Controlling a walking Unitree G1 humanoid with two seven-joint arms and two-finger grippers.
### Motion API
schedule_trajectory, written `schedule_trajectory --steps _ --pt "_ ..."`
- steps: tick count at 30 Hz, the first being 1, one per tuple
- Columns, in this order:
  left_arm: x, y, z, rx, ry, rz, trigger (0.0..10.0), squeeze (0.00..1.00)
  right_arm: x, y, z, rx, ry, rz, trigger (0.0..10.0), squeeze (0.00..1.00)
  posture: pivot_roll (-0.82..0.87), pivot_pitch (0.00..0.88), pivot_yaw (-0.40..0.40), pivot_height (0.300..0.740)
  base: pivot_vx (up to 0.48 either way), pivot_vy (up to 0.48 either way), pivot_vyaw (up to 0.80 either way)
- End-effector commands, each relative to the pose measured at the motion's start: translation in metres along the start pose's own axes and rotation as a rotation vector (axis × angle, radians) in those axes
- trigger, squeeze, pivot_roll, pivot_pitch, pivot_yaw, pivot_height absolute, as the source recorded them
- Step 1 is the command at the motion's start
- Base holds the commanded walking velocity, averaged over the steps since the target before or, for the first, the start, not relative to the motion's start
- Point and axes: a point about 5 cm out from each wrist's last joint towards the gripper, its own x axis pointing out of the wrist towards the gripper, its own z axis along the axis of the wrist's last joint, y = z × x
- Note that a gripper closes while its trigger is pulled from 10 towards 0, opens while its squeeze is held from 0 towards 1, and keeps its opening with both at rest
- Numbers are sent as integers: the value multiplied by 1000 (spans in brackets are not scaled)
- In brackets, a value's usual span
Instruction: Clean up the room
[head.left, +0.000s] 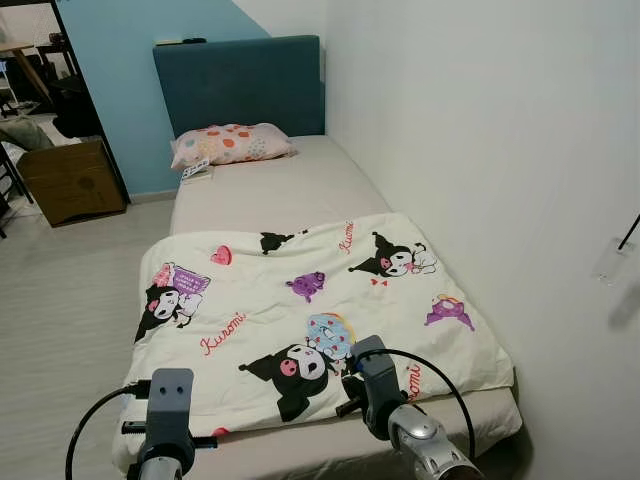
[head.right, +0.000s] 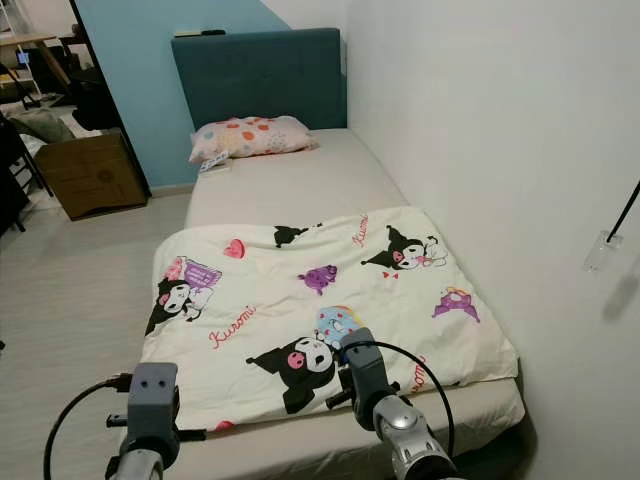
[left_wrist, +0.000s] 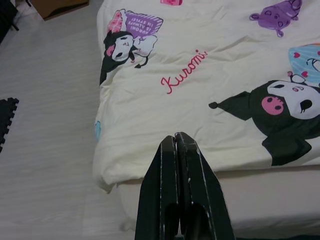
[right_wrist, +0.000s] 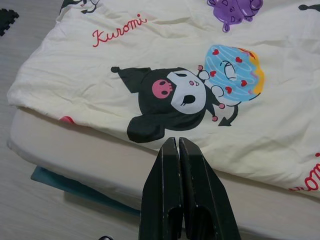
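Observation:
A cream blanket (head.left: 320, 300) printed with cartoon characters lies spread over the foot half of a single bed (head.left: 280, 190). A patterned pink pillow (head.left: 230, 145) rests at the head, below a teal headboard (head.left: 240, 85). Both arms reach out over the foot of the bed. My left gripper (left_wrist: 176, 142) is shut and empty, just off the blanket's near left corner. My right gripper (right_wrist: 178, 146) is shut too, hovering above the mattress edge in front of the black cartoon figure (right_wrist: 170, 100).
A white wall (head.left: 480, 130) runs along the bed's right side. A small flat item (head.left: 197, 170) lies beside the pillow. A cardboard box (head.left: 70, 180) and dark furniture stand on the floor at the far left. Open pale floor (head.left: 70, 300) lies left of the bed.

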Motion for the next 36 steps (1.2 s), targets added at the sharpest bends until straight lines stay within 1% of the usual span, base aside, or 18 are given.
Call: schedule_trajectory --steps 1,17,19,25,29,31,36 --pt "2 5 -3 24 20 3 10000 0 2 2 2 20 -5 5 10000 0 -67 0 11 680 0 0 0" --pt "3 9 -3 42 18 18 10000 0 3 3 4 11 -5 20 10000 0 -64 0 5 625 0 0 0" --pt "3 9 -3 42 18 18 10000 0 3 3 4 11 -5 20 10000 0 -64 0 5 625 0 0 0" --pt "3 11 -4 48 22 34 10000 0 4 3 6 7 -5 23 10000 0 -61 0 -1 605 0 0 0" --pt "1 12 -6 56 33 38 10000 0 5 4 8 1 -4 27 10000 0 -59 0 -4 590 0 0 0" --pt "1 12 -6 56 33 38 10000 0 5 4 8 1 -4 27 10000 0 -59 0 -4 590 0 0 0" --pt "-2 13 -12 80 55 38 10000 0 6 4 10 -17 0 41 10000 0 -58 0 -14 570 0 0 0"
